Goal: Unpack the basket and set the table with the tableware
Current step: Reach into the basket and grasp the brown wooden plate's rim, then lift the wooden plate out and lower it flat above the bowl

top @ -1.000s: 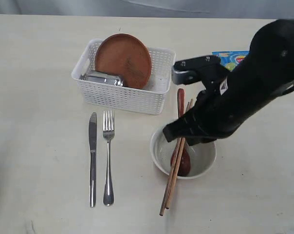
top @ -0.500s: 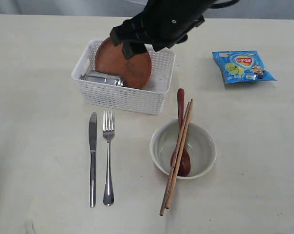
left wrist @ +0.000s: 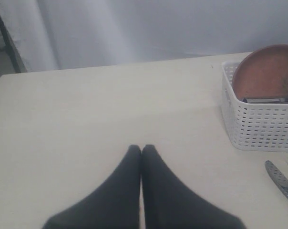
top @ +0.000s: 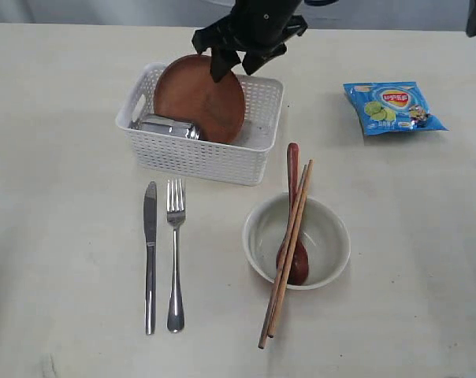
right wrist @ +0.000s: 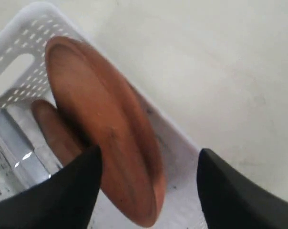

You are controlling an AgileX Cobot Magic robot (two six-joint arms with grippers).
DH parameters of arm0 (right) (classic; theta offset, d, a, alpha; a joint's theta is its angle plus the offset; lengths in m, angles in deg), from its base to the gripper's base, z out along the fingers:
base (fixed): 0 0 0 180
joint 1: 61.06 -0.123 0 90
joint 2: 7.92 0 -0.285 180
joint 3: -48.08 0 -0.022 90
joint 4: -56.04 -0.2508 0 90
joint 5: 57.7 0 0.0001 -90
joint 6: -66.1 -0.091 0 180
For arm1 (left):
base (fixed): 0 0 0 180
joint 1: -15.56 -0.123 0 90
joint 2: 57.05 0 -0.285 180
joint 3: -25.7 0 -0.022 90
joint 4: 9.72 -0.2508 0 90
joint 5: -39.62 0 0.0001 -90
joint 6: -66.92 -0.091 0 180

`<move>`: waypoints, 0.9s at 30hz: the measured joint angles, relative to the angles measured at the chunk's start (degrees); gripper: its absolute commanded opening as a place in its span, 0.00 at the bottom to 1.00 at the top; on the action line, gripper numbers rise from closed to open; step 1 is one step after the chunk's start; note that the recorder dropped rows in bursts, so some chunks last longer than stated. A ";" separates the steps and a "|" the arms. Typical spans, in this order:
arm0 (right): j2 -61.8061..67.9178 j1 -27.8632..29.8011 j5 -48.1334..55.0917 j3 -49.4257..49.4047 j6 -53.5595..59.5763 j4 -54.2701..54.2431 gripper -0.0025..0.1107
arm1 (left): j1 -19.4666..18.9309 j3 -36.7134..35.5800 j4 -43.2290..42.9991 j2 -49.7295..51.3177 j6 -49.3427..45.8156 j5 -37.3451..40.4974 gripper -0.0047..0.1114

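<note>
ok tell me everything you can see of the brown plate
The brown plate is round, reddish-brown and matte, wood or clay by its look, with a shallow raised rim. It stands tilted on edge inside the white basket, leaning towards the back wall, its top above the basket's rim. A steel cup lies on its side at its lower front. The right gripper hangs over its top edge, jaws open to either side; I can't tell if they touch it.
</note>
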 measured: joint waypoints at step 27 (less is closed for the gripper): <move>3.18 0.22 5.40 0.67 13.92 -8.78 0.02 | 0.00 0.00 0.00 0.00 0.00 0.00 0.04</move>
